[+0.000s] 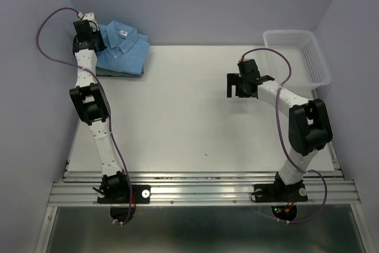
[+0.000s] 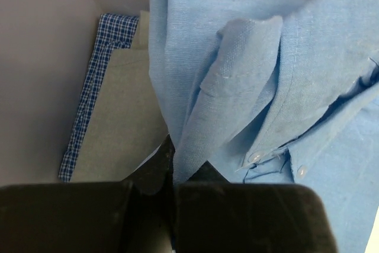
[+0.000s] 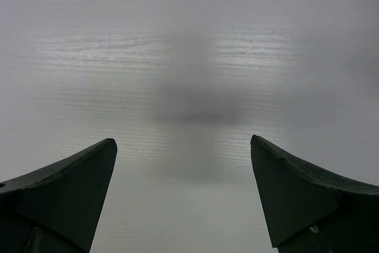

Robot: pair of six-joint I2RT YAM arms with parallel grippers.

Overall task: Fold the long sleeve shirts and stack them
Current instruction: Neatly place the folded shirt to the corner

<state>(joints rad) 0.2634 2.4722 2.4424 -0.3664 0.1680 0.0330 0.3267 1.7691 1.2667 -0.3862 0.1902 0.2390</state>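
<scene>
The light sky-blue shirt (image 1: 123, 48) lies folded at the table's far left corner, on top of the grey-green shirt (image 1: 118, 73), whose edge shows below it. My left gripper (image 1: 89, 32) is at the blue shirt's left edge. In the left wrist view my left gripper (image 2: 173, 167) is shut on a fold of the blue shirt (image 2: 249, 75) near its buttons. The grey-green shirt (image 2: 118, 128) lies under it, with a blue checked lining (image 2: 89, 99) showing. My right gripper (image 1: 237, 86) is open and empty above the bare table; the right wrist view (image 3: 183, 146) shows nothing between its fingers.
A white plastic mesh basket (image 1: 299, 57) stands at the far right corner. The purple walls close in the table (image 1: 195, 117) at the back and on both sides. The shirt stack lies close to the left wall.
</scene>
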